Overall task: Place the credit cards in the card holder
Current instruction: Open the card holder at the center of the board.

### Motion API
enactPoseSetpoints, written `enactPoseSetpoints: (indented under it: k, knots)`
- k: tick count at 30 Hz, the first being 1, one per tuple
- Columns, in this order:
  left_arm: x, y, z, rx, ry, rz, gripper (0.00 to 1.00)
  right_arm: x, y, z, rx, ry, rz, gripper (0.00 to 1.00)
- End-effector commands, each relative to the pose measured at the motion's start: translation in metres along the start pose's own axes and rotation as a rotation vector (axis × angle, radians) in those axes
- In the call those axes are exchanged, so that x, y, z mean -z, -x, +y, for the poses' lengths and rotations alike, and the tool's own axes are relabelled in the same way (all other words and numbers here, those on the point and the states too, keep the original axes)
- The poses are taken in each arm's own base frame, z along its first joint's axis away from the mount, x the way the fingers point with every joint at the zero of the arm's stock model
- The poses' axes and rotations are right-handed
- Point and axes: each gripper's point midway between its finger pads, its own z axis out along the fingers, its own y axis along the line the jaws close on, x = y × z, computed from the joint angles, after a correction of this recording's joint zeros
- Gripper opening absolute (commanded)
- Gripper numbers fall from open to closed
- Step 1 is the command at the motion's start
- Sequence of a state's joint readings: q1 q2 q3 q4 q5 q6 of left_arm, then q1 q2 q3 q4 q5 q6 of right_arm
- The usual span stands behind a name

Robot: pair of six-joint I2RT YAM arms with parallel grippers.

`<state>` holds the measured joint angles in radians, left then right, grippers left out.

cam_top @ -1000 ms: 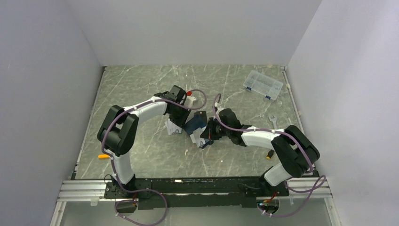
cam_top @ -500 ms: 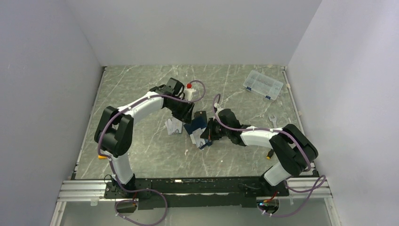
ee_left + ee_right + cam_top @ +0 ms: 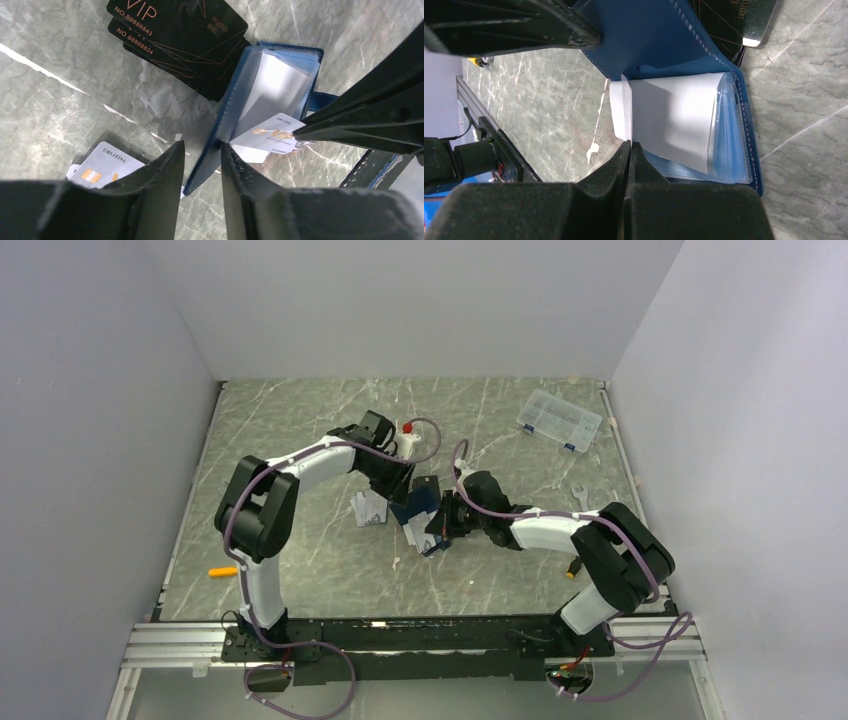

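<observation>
The navy card holder (image 3: 416,506) lies open mid-table, its clear sleeves fanned up (image 3: 275,85) (image 3: 649,35). My right gripper (image 3: 443,523) (image 3: 630,144) is shut on a silver-white card (image 3: 621,112) with gold print (image 3: 270,137), whose far part sits among the sleeves. My left gripper (image 3: 402,490) (image 3: 202,145) is open, its jaws straddling the holder's left cover edge; the cover rests against the right finger. Another silver-grey card (image 3: 102,162) lies flat on the table left of the holder (image 3: 368,508). The orange-gold card is out of view.
A stack of flat black VIP cards (image 3: 180,30) (image 3: 426,483) lies just behind the holder. A white part with a red cap (image 3: 404,434) belongs to my left wrist. A clear organiser box (image 3: 560,420) sits far right, a wrench (image 3: 580,497) nearer, an orange item (image 3: 222,571) front left.
My left gripper has moved from over the loose cards up and right to the holder's left cover. The right gripper has stayed put with its card.
</observation>
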<state>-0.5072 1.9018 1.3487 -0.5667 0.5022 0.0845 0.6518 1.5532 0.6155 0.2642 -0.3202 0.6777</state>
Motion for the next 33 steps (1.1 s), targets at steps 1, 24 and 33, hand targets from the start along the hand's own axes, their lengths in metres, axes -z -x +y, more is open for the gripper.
enactPoseSetpoints:
  k: [1, 24, 33]
  knots:
    - [-0.003, 0.018, -0.003, -0.033, -0.057, -0.050, 0.30, 0.002, 0.002, -0.004, 0.013, -0.017, -0.020, 0.00]
    - [0.015, -0.044, -0.031, 0.178, -0.130, -0.048, 0.05, 0.078, -0.037, -0.005, -0.004, 0.160, -0.003, 0.00]
    - [0.014, -0.048, -0.023, 0.189, -0.086, -0.033, 0.05, 0.089, -0.056, -0.003, 0.002, 0.214, 0.001, 0.00]
